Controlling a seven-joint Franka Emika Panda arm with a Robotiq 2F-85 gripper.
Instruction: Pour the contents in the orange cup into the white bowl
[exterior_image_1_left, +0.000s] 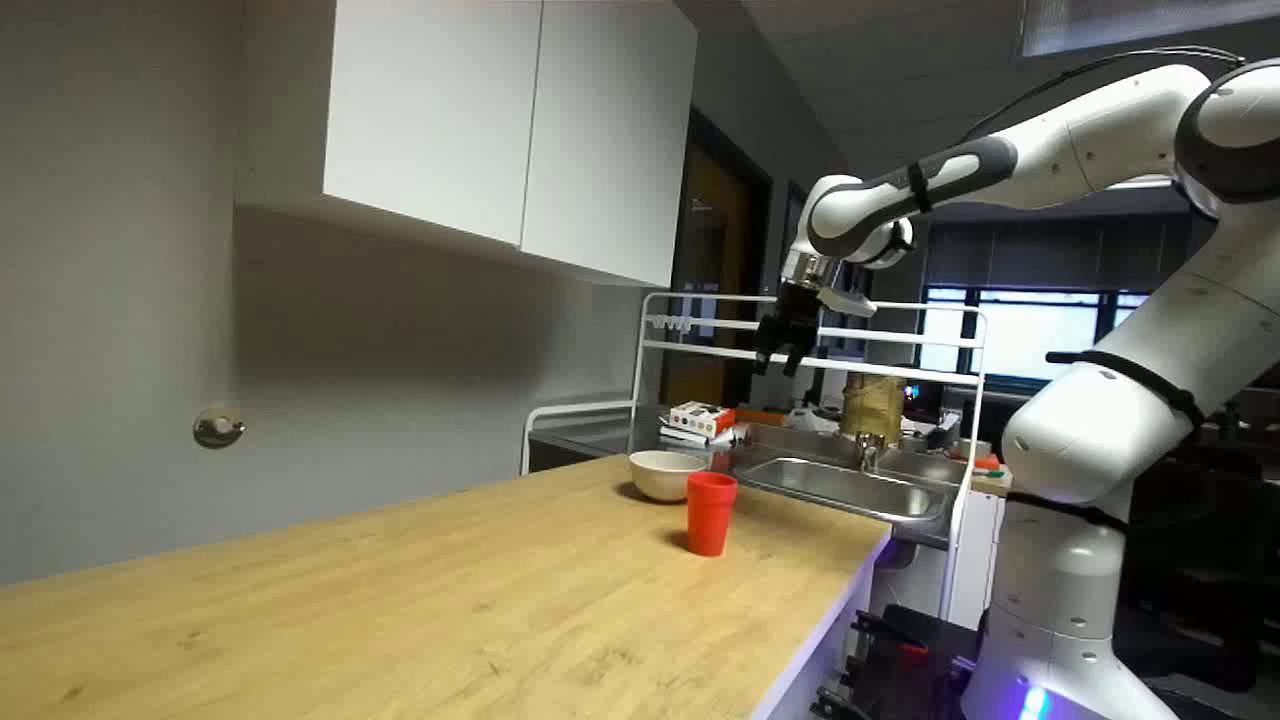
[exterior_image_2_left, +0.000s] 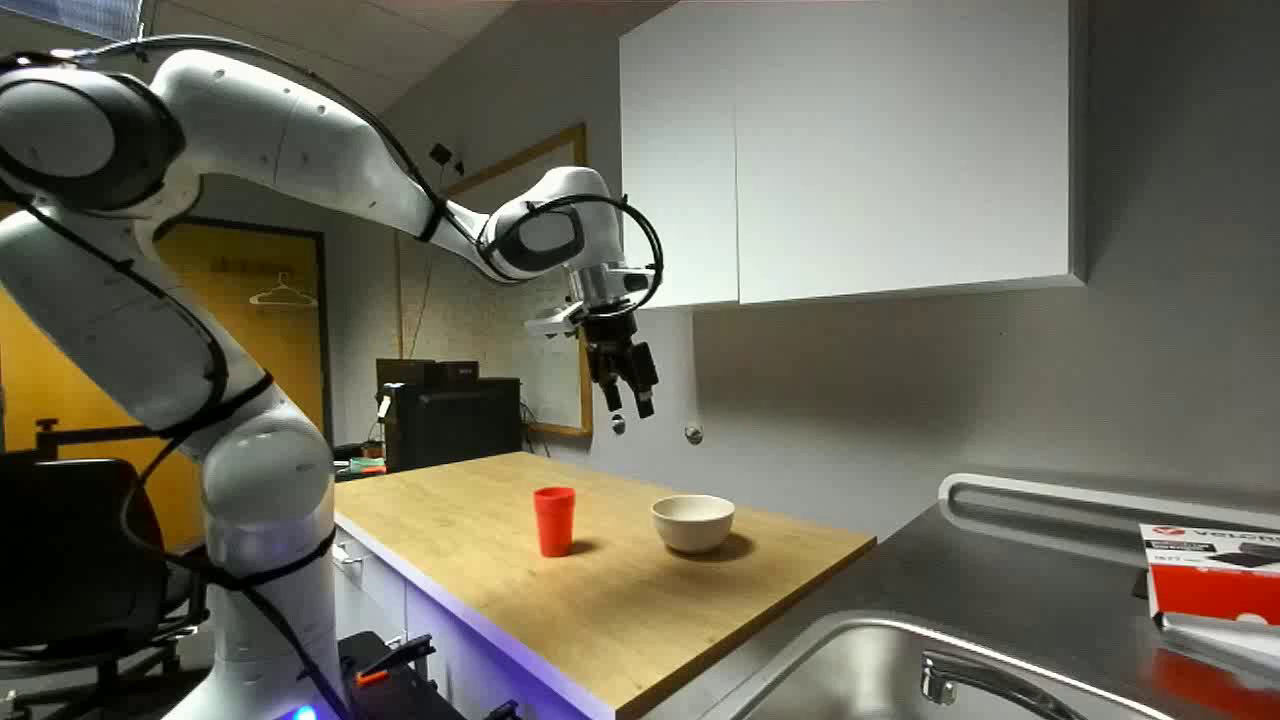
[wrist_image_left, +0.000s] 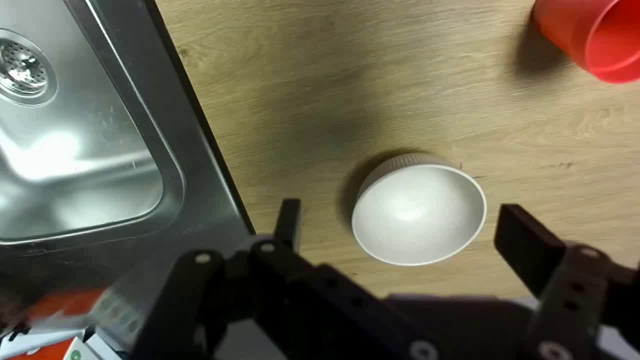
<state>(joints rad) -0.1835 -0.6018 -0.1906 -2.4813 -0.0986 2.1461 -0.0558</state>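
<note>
The orange cup (exterior_image_1_left: 708, 522) stands upright on the wooden counter in both exterior views (exterior_image_2_left: 554, 524). In the wrist view the orange cup (wrist_image_left: 575, 37) is cut off at the top right corner; its contents cannot be made out. The white bowl (exterior_image_1_left: 664, 476) stands beside it, apart from it, also in an exterior view (exterior_image_2_left: 692, 526). In the wrist view the white bowl (wrist_image_left: 417, 220) looks empty inside and appears between my fingers. My gripper (exterior_image_1_left: 777, 367) is open and empty, pointing down high above the counter, also in an exterior view (exterior_image_2_left: 630, 404). It touches nothing.
The wooden counter (exterior_image_1_left: 480, 600) borders a metal sink (exterior_image_2_left: 850, 670) with a faucet (exterior_image_2_left: 990, 680). White wall cabinets (exterior_image_2_left: 880, 150) hang above the counter. A white rail frame (exterior_image_1_left: 640, 370) stands by the sink. A red and white box (exterior_image_2_left: 1210, 575) lies past the sink.
</note>
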